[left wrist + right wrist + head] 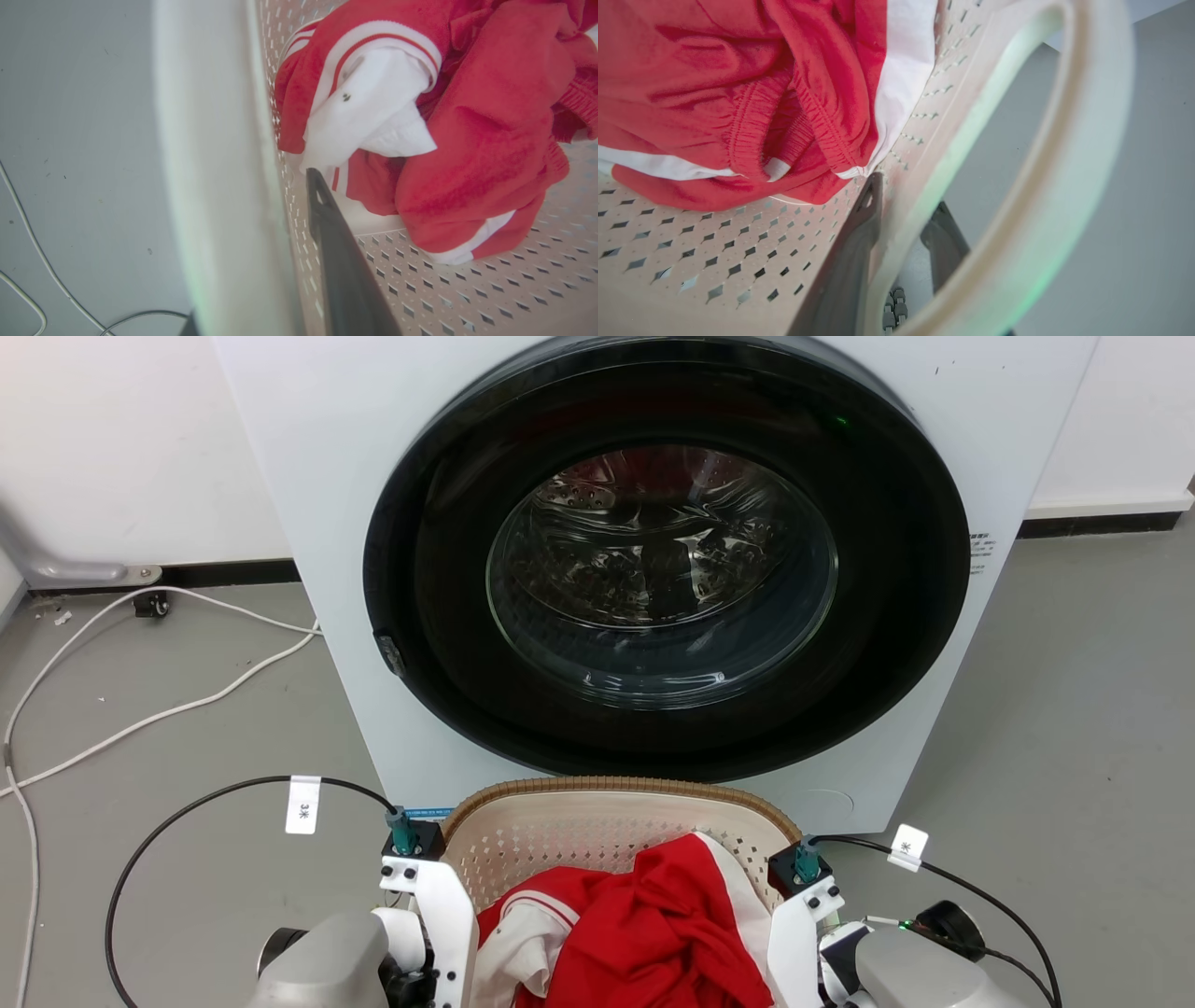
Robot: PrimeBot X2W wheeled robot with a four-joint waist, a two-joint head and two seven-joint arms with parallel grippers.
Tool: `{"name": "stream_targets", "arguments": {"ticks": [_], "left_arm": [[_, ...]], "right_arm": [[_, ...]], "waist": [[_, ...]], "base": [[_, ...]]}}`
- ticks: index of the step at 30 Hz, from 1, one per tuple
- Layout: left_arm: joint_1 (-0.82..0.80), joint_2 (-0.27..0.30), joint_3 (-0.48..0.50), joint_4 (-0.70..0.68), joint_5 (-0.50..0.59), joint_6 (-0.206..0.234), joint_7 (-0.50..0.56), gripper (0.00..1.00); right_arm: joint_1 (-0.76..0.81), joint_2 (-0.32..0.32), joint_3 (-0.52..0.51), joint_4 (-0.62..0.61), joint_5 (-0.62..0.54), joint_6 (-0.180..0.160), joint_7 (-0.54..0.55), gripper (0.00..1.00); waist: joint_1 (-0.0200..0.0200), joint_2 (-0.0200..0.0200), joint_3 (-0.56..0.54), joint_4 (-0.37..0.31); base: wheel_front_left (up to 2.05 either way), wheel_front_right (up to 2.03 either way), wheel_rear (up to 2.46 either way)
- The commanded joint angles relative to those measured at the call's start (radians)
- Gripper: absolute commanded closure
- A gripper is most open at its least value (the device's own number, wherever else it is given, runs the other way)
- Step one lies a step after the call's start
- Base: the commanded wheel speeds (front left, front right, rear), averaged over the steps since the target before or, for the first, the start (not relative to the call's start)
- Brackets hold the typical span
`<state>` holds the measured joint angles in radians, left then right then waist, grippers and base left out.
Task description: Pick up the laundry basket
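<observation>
in front of the white washer (317, 476), the laundry basket (560, 840) lay between both arms, with red and white clothes (653, 933) inside.
the right gripper (906, 193) was clamped on its side wall, one finger either side; the left gripper (266, 186) straddled the opposite wall, grip impossible to tell.

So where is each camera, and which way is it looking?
Head: up high, looking down at the washer and laundry basket; left arm and right arm show.
Left wrist: at the basket's left wall, looking inside; one dark finger shows.
Right wrist: at the right wall and handle; two fingers straddle it.
All three share the red clothes.
</observation>
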<state>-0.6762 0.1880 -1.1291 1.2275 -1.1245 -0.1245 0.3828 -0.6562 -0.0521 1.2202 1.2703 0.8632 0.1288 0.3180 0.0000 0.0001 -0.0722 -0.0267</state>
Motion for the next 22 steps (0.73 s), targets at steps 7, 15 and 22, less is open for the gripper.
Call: {"name": "stream_targets", "arguments": {"ticks": [7,15,22], "left_arm": [[-0.021,0.004,-0.017,-0.002,-0.009,-0.009,-0.007,1.0],[-0.022,0.005,-0.026,0.0,-0.018,-0.01,-0.007,1.0],[-0.021,0.007,-0.036,0.001,-0.028,-0.01,-0.007,1.0]], "right_arm": [[-0.009,0.003,0.017,0.004,0.006,0.004,-0.006,1.0],[-0.009,0.003,0.026,0.006,0.014,0.004,-0.007,1.0],[-0.008,0.003,0.033,0.008,0.02,0.004,-0.009,1.0]], "waist": [[0.0,-0.0001,-0.001,0.0],[0.0,-0.0001,-0.001,-0.001],[0.0,-0.0001,-0.001,-0.001]], "base": [[0.0,0.0,0.0],[0.0,0.0,0.0],[0.0,0.0,0.0]]}}
